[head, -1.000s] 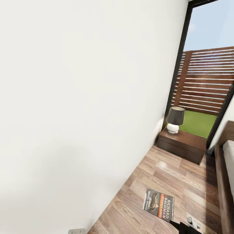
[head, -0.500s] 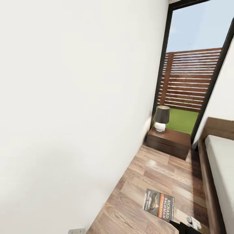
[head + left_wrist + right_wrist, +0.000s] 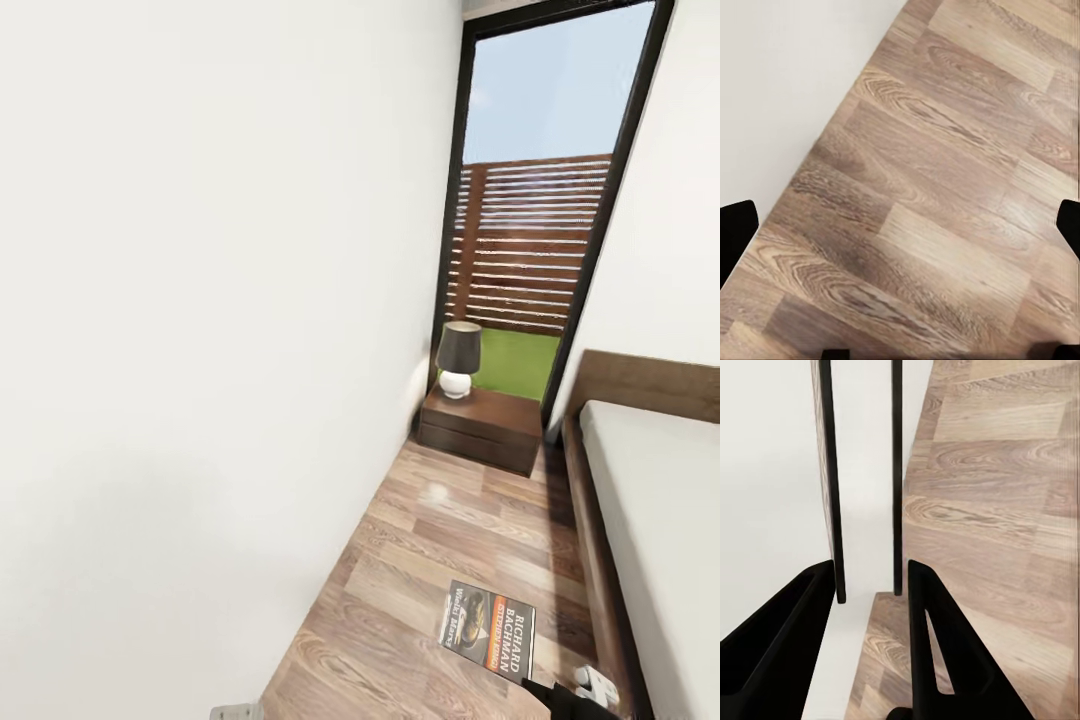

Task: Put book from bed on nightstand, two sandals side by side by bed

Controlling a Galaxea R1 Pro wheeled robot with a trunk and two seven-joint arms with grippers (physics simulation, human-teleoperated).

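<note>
Right gripper: fingers closed down to a narrow gap, clamped on the book, which stands edge-on between them in the wrist view, with dark covers and white page edges. In the head view the book sits at about 5 o'clock, low in frame. Its cover faces up, with an orange band and white lettering, over the wood-plank floor. A dark bit of the arm shows just under it at the bottom edge.

Left gripper: fingers spread wide and nothing between them. Bare floor planks lie below, and the white wall meets the floor off to one side.

Room, head view:
- The white wall takes up everything from 7 to 11 o'clock.
- The nightstand is at 4 o'clock, far end of the floor strip, against the wall. A lamp with a dark shade and white base stands on top.
- The tall dark-framed window is right behind the nightstand, with a slatted fence and grass outside.
- The bed is at 3–4 o'clock: pale mattress, dark frame, and the headboard at the far end.
</note>
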